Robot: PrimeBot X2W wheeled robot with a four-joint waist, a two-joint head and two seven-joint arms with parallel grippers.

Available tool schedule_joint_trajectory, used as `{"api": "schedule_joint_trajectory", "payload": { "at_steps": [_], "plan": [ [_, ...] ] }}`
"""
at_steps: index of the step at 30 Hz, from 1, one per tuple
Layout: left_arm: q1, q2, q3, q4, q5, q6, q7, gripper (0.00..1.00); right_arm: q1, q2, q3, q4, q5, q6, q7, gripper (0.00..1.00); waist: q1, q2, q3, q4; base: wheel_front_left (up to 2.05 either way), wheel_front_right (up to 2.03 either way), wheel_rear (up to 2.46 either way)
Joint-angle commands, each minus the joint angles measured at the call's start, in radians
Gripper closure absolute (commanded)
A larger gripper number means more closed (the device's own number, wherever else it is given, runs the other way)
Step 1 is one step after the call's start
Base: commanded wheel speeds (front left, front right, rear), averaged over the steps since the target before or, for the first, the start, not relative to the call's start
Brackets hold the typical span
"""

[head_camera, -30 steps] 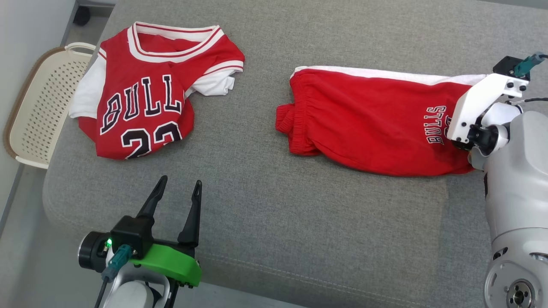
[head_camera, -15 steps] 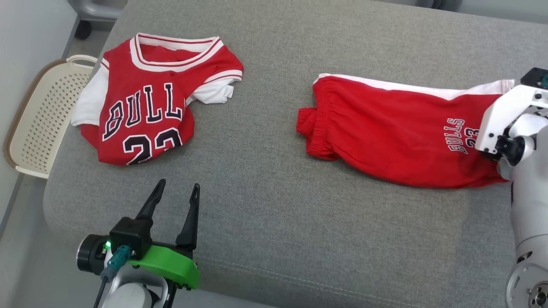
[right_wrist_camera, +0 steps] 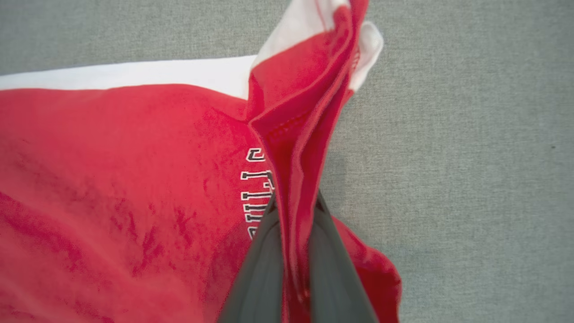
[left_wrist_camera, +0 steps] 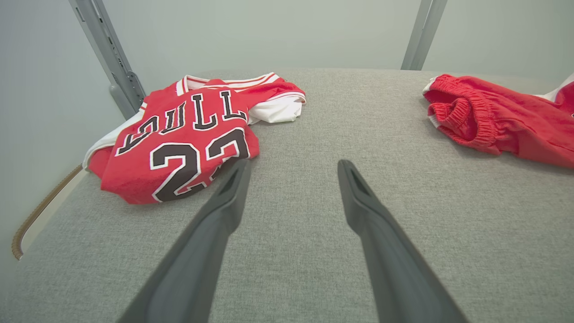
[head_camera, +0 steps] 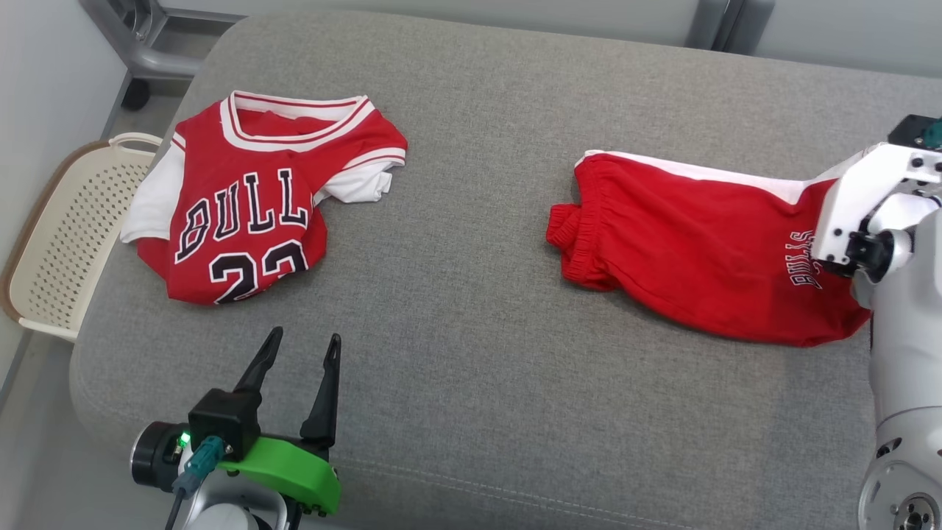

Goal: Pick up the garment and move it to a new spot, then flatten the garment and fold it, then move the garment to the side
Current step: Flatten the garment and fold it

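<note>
1 jersey (head_camera: 250, 213), 1 shorts (head_camera: 699, 250) on cushion (head_camera: 471, 331); R claw (right_wrist_camera: 295, 199) clamps shorts, L claw (head_camera: 305, 336) spread.

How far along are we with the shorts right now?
Done: the right gripper is shut on the red shorts, pinching the hem opposite the waistband. In hand: the pick-up; most of the shorts rest on the grey cushion. Left: the move, flattening, folding and setting aside. The left gripper hangs open, holding nothing, near the jersey.
</note>
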Motion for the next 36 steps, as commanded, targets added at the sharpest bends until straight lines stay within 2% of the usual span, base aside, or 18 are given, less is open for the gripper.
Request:
{"api": "schedule_joint_trajectory", "payload": {
  "at_steps": [1,10,12,15,27,36],
  "plan": [
    [0.013,0.007,-0.002,0.001,-0.006,0.004,0.003,0.00,-0.001,0.010,0.028,-0.006,0.023,-0.001,0.007,1.00,0.0000,0.0000,-0.017,-0.005,0.00,0.00,0.00],
    [0.025,0.008,-0.014,0.003,-0.015,0.004,0.007,0.00,-0.015,0.064,0.219,-0.029,0.151,-0.001,0.010,1.00,0.0000,0.0000,-0.058,0.006,0.00,0.00,0.00],
    [0.027,0.006,-0.022,0.007,-0.013,-0.001,0.010,0.00,-0.006,0.075,0.269,-0.033,0.190,-0.001,-0.001,1.00,0.0000,0.0000,-0.069,0.025,0.00,0.00,0.00],
    [0.028,0.003,-0.032,0.007,-0.012,-0.006,0.010,0.00,0.010,0.080,0.291,-0.027,0.202,-0.001,-0.012,1.00,0.0000,0.0000,-0.076,0.052,0.00,0.00,0.00],
    [0.018,-0.020,-0.070,0.032,-0.018,-0.019,-0.002,0.00,-0.030,0.090,0.261,0.062,0.186,-0.001,-0.061,1.00,0.0000,0.0000,-0.069,0.174,0.00,0.00,0.00],
    [-0.001,-0.041,-0.081,0.055,-0.023,-0.024,-0.020,0.00,-0.068,0.090,0.192,0.140,0.110,-0.001,-0.092,1.00,0.0000,0.0000,-0.036,0.244,0.00,0.00,0.00]
  ]
}}
